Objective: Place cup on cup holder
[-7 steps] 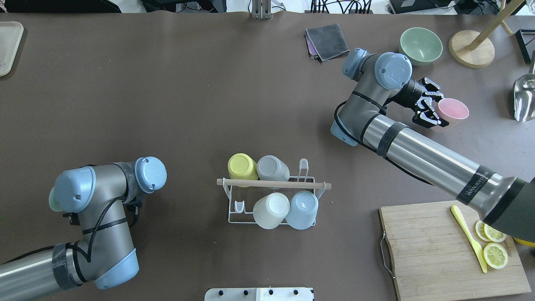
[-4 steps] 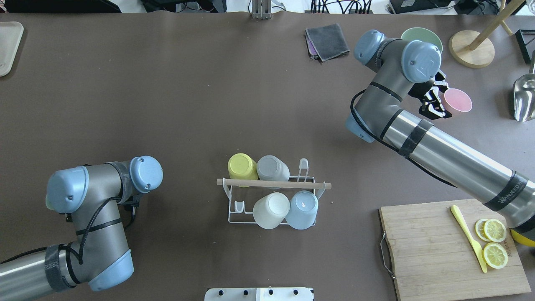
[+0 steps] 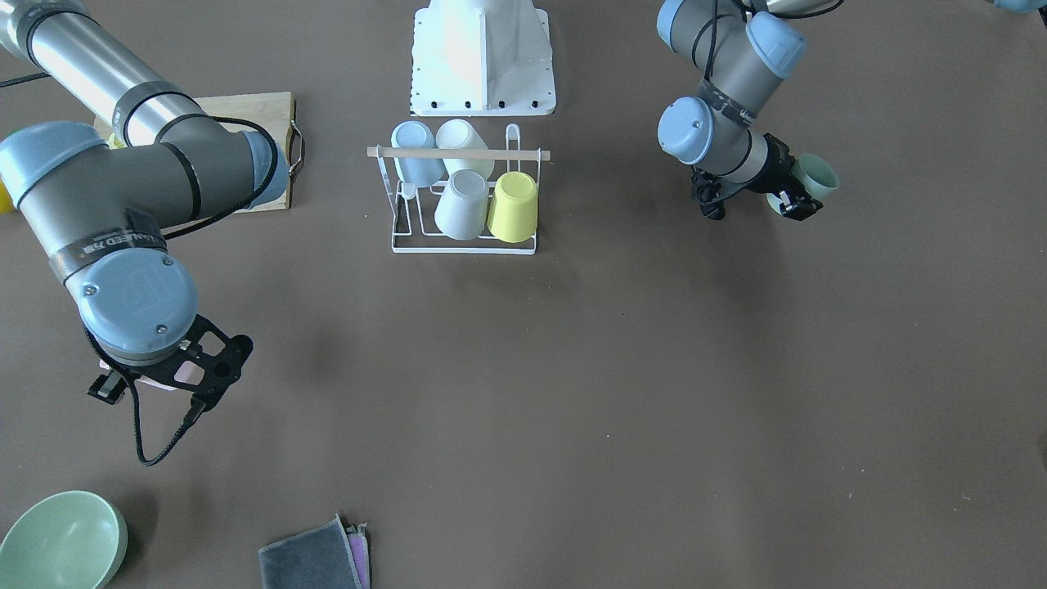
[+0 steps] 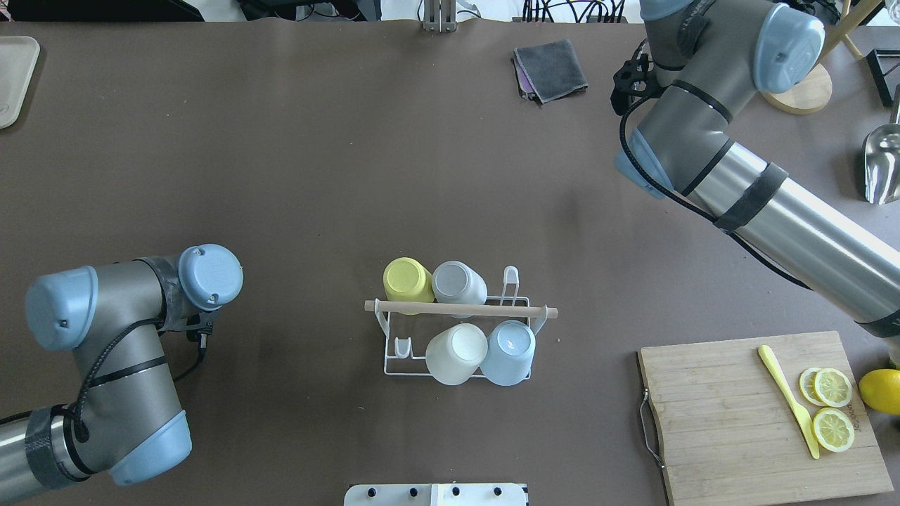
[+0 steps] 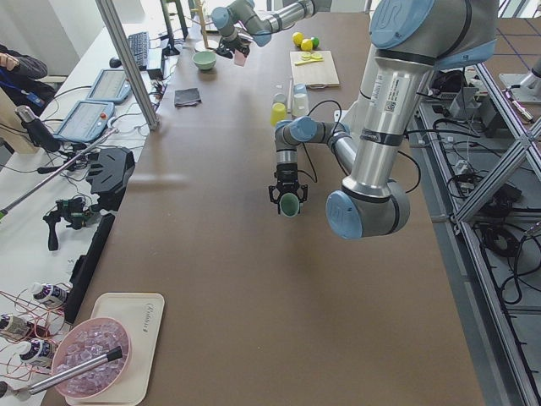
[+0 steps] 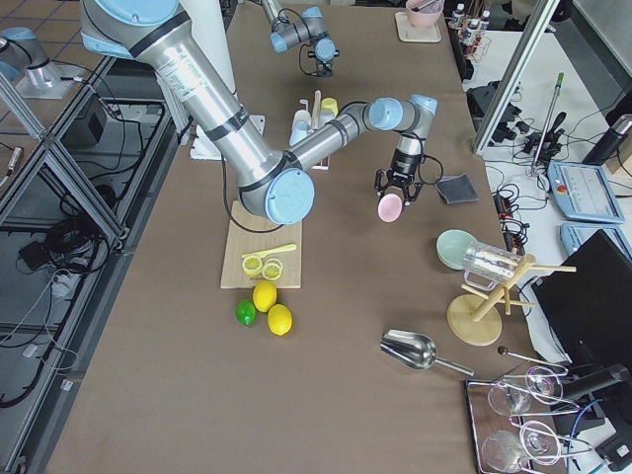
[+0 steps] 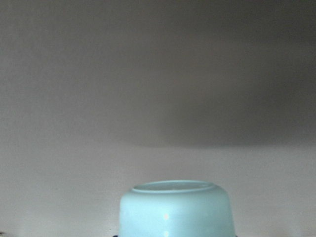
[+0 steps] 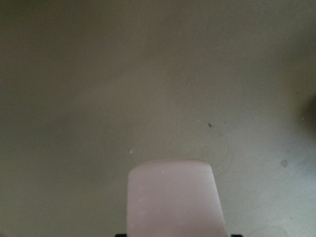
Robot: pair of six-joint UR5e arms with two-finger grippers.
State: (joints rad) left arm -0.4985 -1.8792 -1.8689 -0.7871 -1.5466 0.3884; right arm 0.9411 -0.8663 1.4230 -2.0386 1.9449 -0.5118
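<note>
The cup holder (image 4: 394, 365) is a white wire rack with a wooden rod (image 4: 460, 309) across its top, at the table's middle. It holds several upturned cups: yellow, grey, white and blue. My left gripper (image 3: 800, 186) is shut on a mint green cup (image 3: 820, 173), held off the table to the rack's left. The cup fills the bottom of the left wrist view (image 7: 175, 207). My right gripper (image 6: 395, 197) is shut on a pink cup (image 6: 389, 208), held above the table far right of the rack. It also shows in the right wrist view (image 8: 173, 197). Both grippers are hidden under the arms in the overhead view.
A wooden cutting board (image 4: 731, 429) with lemon slices and a yellow knife lies at the near right, a lemon (image 4: 879, 391) beside it. A grey cloth (image 4: 552, 69), a green bowl (image 3: 61, 540), a wooden stand and a metal scoop (image 4: 882, 165) lie at the far right.
My right arm has swung up and away with the pink cup, which is now hidden under the arm in the overhead view. My left arm has shifted a little to the left.
</note>
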